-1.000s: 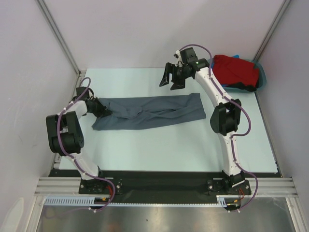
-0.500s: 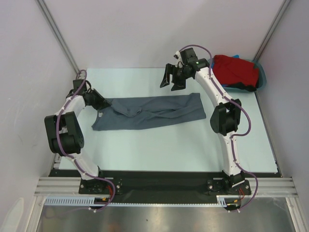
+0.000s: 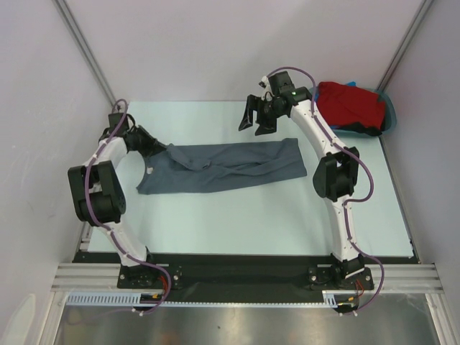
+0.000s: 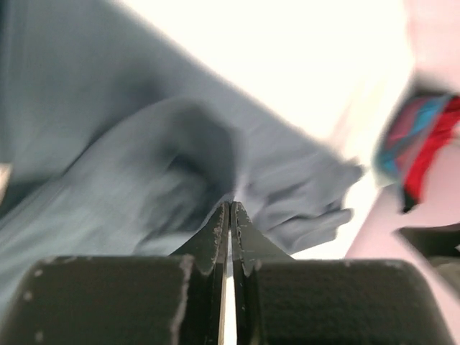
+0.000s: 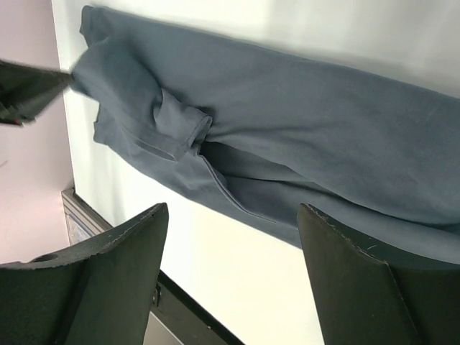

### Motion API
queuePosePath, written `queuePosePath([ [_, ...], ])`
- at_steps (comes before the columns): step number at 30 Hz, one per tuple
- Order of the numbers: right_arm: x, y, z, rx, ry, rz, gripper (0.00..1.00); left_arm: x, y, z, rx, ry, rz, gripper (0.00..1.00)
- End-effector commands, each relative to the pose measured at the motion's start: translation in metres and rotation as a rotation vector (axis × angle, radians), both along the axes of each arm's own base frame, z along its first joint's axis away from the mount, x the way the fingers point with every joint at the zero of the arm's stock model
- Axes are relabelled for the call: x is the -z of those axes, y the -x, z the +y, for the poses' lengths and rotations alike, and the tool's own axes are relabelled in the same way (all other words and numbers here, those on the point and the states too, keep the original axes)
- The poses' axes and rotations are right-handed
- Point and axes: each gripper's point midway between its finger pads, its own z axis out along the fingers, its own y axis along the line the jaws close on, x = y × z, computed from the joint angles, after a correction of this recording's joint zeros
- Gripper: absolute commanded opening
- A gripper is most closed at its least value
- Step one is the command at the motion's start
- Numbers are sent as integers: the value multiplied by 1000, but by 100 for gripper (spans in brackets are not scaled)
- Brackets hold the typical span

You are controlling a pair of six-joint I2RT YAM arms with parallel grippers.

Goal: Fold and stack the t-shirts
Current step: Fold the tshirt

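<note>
Folding step: early, I judge; grey t-shirt [image 3: 230, 167] lies stretched across the mid-tabletop [image 3: 251, 223], folded into a long narrow strip.
Left gripper [image 3: 164, 149]: pinched closed on its far-left corner.
Right gripper [image 3: 256, 121]: spread wide, empty, above the shirt's far edge.
Red t-shirt [image 3: 348, 104]: far-right corner, in tub [image 3: 392, 115].
Next: left lets go of its corner.

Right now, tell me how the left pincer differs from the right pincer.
The left pincer is shut, pinching the left end of the grey t-shirt; the right pincer is open and holds nothing. The left one sits at the cloth; the right one hovers clear of it. Both are black.
</note>
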Motion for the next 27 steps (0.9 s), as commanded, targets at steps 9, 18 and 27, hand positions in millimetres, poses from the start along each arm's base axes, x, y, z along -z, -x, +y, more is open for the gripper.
queuePosePath([
  [9,-1,-12,-8,5,-18,-9,79,-42,-106,-20,-58,353,-200,4],
  [18,-2,-14,-13,15,-16,-7,79,-31,-125,-58,47,501,-201,100],
  [27,31,-20,-85,225,242,55,79,-48,-75,-55,130,288,-173,100],
])
